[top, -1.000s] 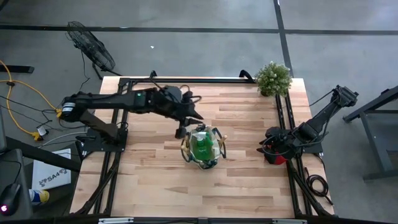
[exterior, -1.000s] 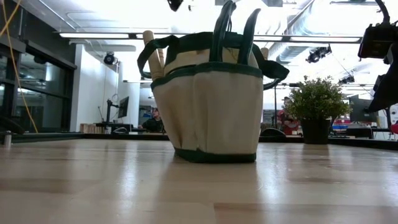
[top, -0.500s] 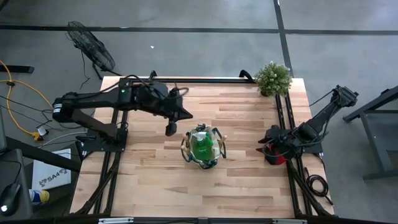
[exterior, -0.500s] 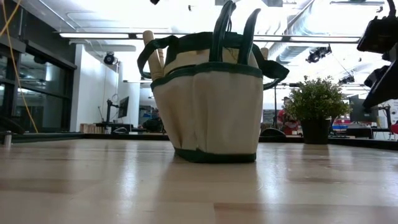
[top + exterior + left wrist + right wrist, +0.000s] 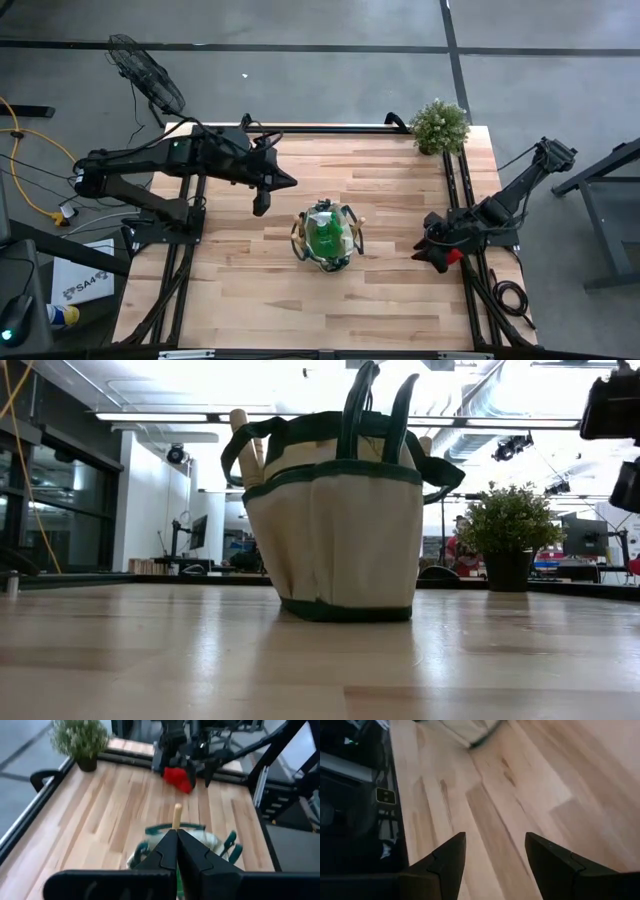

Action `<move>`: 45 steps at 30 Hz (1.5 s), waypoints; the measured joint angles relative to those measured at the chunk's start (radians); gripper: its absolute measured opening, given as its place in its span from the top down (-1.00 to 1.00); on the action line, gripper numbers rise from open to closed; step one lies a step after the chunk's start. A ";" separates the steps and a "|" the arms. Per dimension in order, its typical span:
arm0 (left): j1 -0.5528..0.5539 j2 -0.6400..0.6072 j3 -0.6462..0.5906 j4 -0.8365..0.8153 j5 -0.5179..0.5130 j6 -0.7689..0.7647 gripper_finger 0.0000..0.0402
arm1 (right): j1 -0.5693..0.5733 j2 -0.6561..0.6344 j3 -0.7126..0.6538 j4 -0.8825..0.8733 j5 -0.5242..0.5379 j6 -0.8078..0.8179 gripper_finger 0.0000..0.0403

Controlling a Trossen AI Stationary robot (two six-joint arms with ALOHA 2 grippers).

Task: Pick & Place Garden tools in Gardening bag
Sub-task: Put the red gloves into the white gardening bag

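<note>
The gardening bag (image 5: 325, 238) (image 5: 335, 520) stands upright on its base at the table's middle. A green spray bottle (image 5: 324, 236) is inside it, and wooden tool handles (image 5: 243, 438) (image 5: 177, 815) stick up from its pockets. My left gripper (image 5: 262, 206) (image 5: 176, 839) hovers shut and empty to the left of the bag, above the table. A red glove (image 5: 454, 257) (image 5: 177, 777) lies at the table's right edge. My right gripper (image 5: 432, 247) (image 5: 495, 847) stands open right beside the glove, with only bare wood between its fingers.
A potted plant (image 5: 440, 125) (image 5: 510, 530) stands at the far right corner. Black frame rails (image 5: 455, 190) run along the table's left and right sides. Bare wood (image 5: 300, 310) lies near the front edge.
My left gripper has drawn back from above the bag's left rim toward the table's left edge and risen, rolling a little. The bag has stayed put. My right gripper has tipped up slightly near the glove.
</note>
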 joint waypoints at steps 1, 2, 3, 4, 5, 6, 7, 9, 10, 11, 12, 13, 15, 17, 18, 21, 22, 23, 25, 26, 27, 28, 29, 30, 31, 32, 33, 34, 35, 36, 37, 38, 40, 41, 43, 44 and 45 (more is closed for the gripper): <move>0.000 -0.001 0.000 0.007 0.000 -0.001 1.00 | -0.008 0.000 0.007 -0.018 -0.026 0.032 0.02; 0.000 -0.001 0.001 0.011 0.000 0.000 1.00 | -0.019 0.000 0.017 -0.041 -0.059 0.061 0.02; 0.000 -0.002 0.001 0.006 0.000 -0.001 1.00 | -0.030 -0.001 0.027 -0.068 -0.094 0.083 0.02; 0.000 -0.002 0.001 0.003 0.000 -0.001 1.00 | -0.043 -0.001 0.038 -0.101 -0.131 0.104 0.02; 0.000 -0.002 0.001 0.004 0.000 -0.001 1.00 | -0.056 -0.001 0.049 -0.138 -0.160 0.132 0.02; 0.000 -0.002 0.001 0.004 0.000 0.000 1.00 | -0.069 -0.001 0.060 -0.174 -0.180 0.155 0.02; 0.000 -0.002 0.001 0.004 0.000 0.000 1.00 | -0.084 -0.001 0.072 -0.204 -0.189 0.170 0.02; 0.000 -0.002 0.001 0.005 -0.001 0.001 1.00 | -0.110 0.000 0.103 -0.254 -0.191 0.184 0.02; 0.001 -0.002 0.001 0.004 -0.001 0.001 1.00 | -0.123 0.001 0.122 -0.277 -0.191 0.187 0.02; 0.002 -0.002 0.001 0.004 -0.001 0.001 1.00 | -0.138 0.002 0.142 -0.303 -0.191 0.186 0.02; 0.001 -0.002 0.001 0.004 -0.001 0.001 1.00 | -0.151 0.004 0.163 -0.331 -0.190 0.186 0.02; 0.002 -0.002 0.001 0.004 -0.001 0.001 1.00 | -0.165 0.007 0.184 -0.367 -0.186 0.186 0.02; 0.002 -0.002 0.001 0.003 0.000 0.001 1.00 | -0.190 0.013 0.224 -0.450 -0.186 0.193 0.02; 0.002 -0.002 0.001 0.003 0.000 0.002 1.00 | -0.214 0.025 0.264 -0.520 -0.198 0.203 0.02; 0.002 -0.002 0.001 0.002 0.000 0.003 1.00 | -0.225 0.033 0.286 -0.551 -0.209 0.211 0.02; 0.002 -0.001 0.001 -0.008 0.004 0.009 1.00 | -0.254 0.065 0.346 -0.637 -0.224 0.223 0.02; 0.002 -0.001 0.001 -0.013 0.004 0.017 1.00 | -0.263 0.078 0.364 -0.656 -0.225 0.228 0.02; 0.002 -0.001 0.001 -0.021 0.004 0.025 1.00 | -0.270 0.091 0.379 -0.670 -0.224 0.233 0.02; 0.002 -0.001 0.001 -0.041 0.004 0.038 1.00 | -0.282 0.111 0.389 -0.674 -0.224 0.239 0.02; 0.002 -0.001 0.001 -0.049 0.004 0.047 1.00 | -0.287 0.116 0.389 -0.663 -0.221 0.240 0.02; 0.002 -0.002 0.001 -0.056 0.004 0.057 1.00 | -0.288 0.123 0.389 -0.645 -0.216 0.245 0.02; 0.002 -0.004 0.001 -0.065 0.004 0.070 1.00 | -0.289 0.128 0.389 -0.627 -0.211 0.259 0.02; 0.002 -0.005 0.001 -0.072 0.002 0.084 1.00 | -0.289 0.132 0.389 -0.612 -0.208 0.278 0.02; 0.002 -0.006 0.001 -0.077 0.001 0.097 1.00 | -0.289 0.135 0.389 -0.604 -0.207 0.295 0.02; 0.002 -0.008 0.001 -0.085 0.000 0.109 1.00 | -0.289 0.139 0.389 -0.599 -0.209 0.304 0.02; 0.002 -0.012 0.001 -0.096 0.000 0.119 1.00 | -0.289 0.144 0.389 -0.593 -0.221 0.312 0.02; 0.002 -0.016 0.001 -0.103 0.000 0.131 1.00 | -0.289 0.147 0.389 -0.589 -0.243 0.323 0.02; 0.002 -0.018 0.001 -0.103 -0.001 0.144 1.00 | -0.289 0.150 0.389 -0.590 -0.264 0.344 0.02; 0.002 -0.020 0.001 -0.104 -0.002 0.160 1.00 | -0.289 0.153 0.389 -0.600 -0.274 0.376 0.02; 0.002 -0.024 0.001 -0.111 -0.007 0.174 1.00 | -0.289 0.157 0.389 -0.613 -0.285 0.413 0.02; 0.002 -0.030 0.000 -0.123 -0.014 0.185 1.00 | -0.289 0.160 0.389 -0.622 -0.292 0.447 0.02; 0.002 -0.035 -0.006 -0.126 -0.022 0.196 1.00 | -0.289 0.164 0.389 -0.632 -0.297 0.478 0.02; 0.003 -0.053 -0.031 -0.104 -0.036 0.220 1.00 | -0.289 0.173 0.389 -0.662 -0.300 0.532 0.02; 0.005 -0.065 -0.051 -0.103 -0.044 0.230 1.00 | -0.289 0.181 0.389 -0.678 -0.300 0.556 0.02; 0.029 -0.083 -0.093 -0.083 -0.047 0.246 1.00 | -0.289 0.196 0.389 -0.705 -0.317 0.596 0.02; 0.042 -0.096 -0.116 -0.061 -0.038 0.247 1.00 | -0.289 0.205 0.389 -0.714 -0.327 0.616 0.02; 0.057 -0.110 -0.144 -0.057 -0.021 0.248 1.00 | -0.289 0.216 0.389 -0.719 -0.332 0.634 0.02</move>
